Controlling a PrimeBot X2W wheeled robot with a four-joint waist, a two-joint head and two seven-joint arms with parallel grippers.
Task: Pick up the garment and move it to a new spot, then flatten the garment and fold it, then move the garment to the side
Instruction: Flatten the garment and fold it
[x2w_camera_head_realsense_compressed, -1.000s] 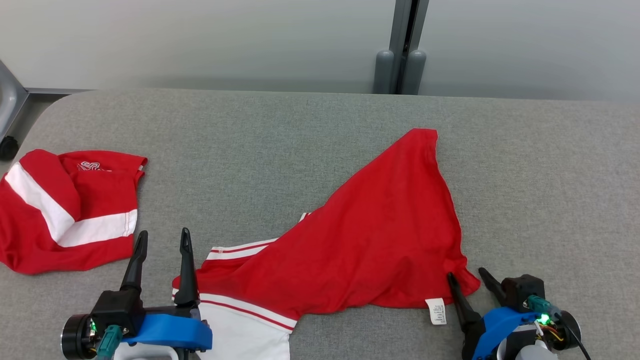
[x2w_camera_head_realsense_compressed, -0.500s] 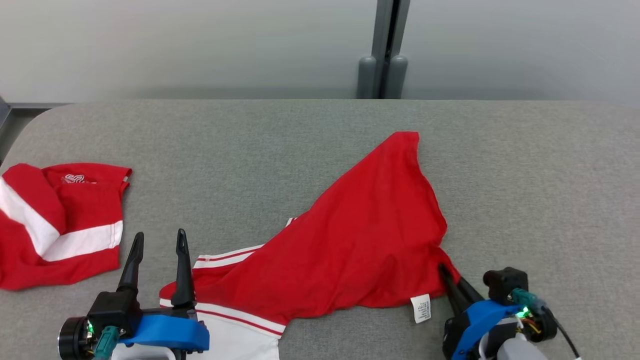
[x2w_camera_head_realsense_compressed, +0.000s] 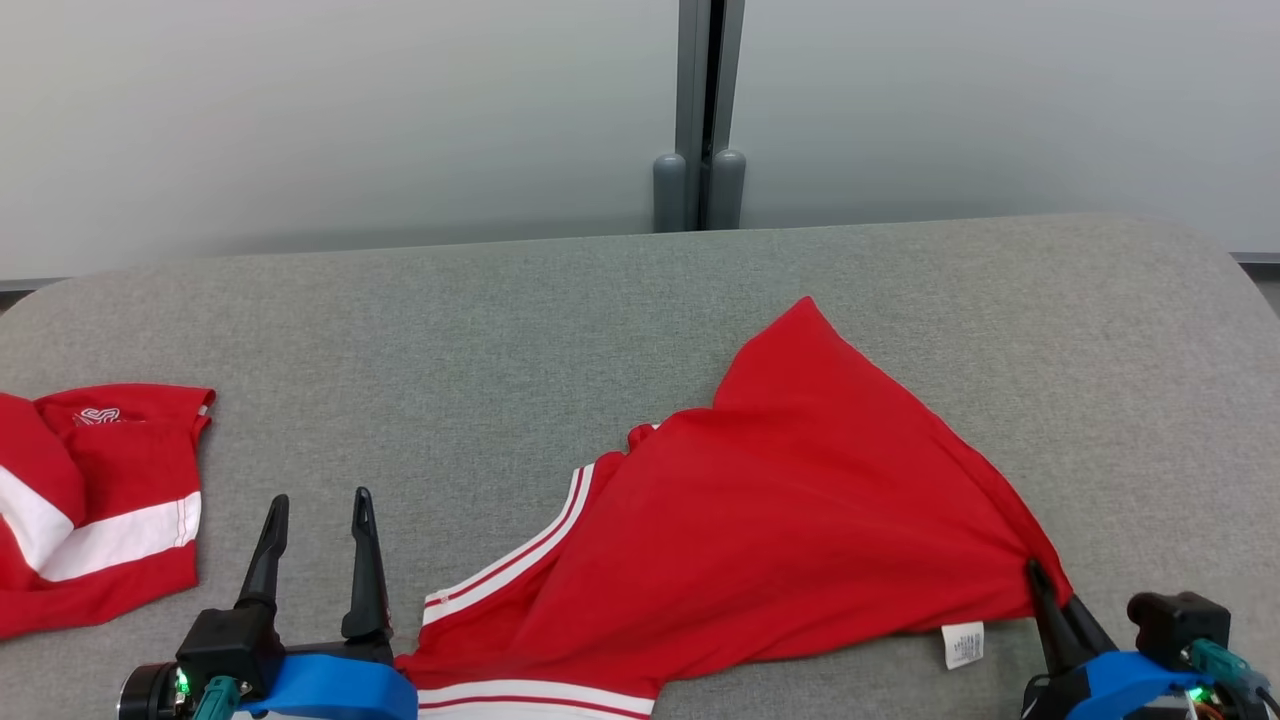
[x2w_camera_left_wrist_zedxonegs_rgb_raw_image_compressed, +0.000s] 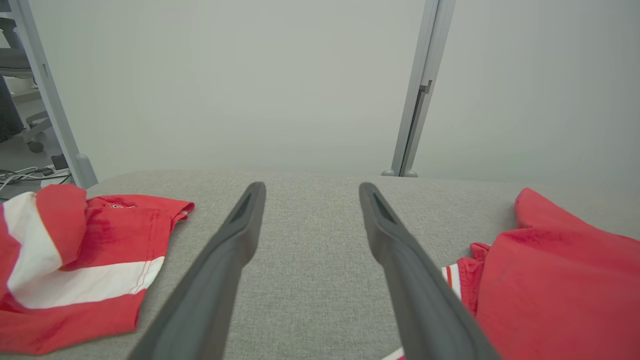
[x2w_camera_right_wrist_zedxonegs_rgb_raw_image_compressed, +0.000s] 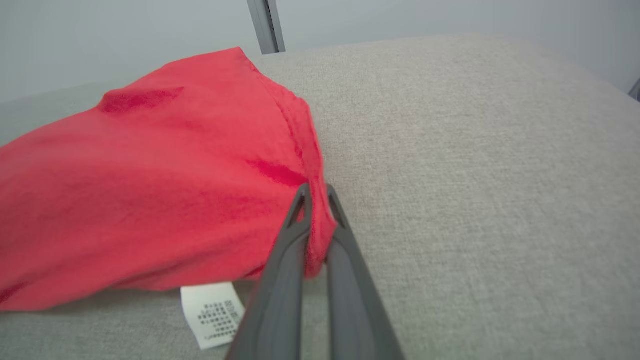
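The garment (x2w_camera_head_realsense_compressed: 800, 520) is a red shirt with white stripes, lying rumpled on the grey table (x2w_camera_head_realsense_compressed: 500, 330). My right gripper (x2w_camera_head_realsense_compressed: 1048, 590) is shut on its right-hand corner, just beside the white care label (x2w_camera_head_realsense_compressed: 965, 643). In the right wrist view the red cloth (x2w_camera_right_wrist_zedxonegs_rgb_raw_image_compressed: 165, 175) is pinched between the closed fingers of the right gripper (x2w_camera_right_wrist_zedxonegs_rgb_raw_image_compressed: 316, 189), with the label (x2w_camera_right_wrist_zedxonegs_rgb_raw_image_compressed: 212, 312) hanging below. My left gripper (x2w_camera_head_realsense_compressed: 320, 500) stands open over bare table, left of the garment's striped edge. In the left wrist view the left gripper (x2w_camera_left_wrist_zedxonegs_rgb_raw_image_compressed: 310, 187) holds nothing, and the garment (x2w_camera_left_wrist_zedxonegs_rgb_raw_image_compressed: 560, 270) lies to its right.
A second red and white garment (x2w_camera_head_realsense_compressed: 90, 500) lies crumpled at the table's left edge, also seen as the second garment (x2w_camera_left_wrist_zedxonegs_rgb_raw_image_compressed: 85, 255). A grey post (x2w_camera_head_realsense_compressed: 698, 120) stands behind the table against a pale wall. The table's rounded right end lies beyond the right gripper.
My right gripper has shut on the garment's right corner and pulled it rightward, stretching the cloth. The head view has also turned to the right. The left gripper stays open.
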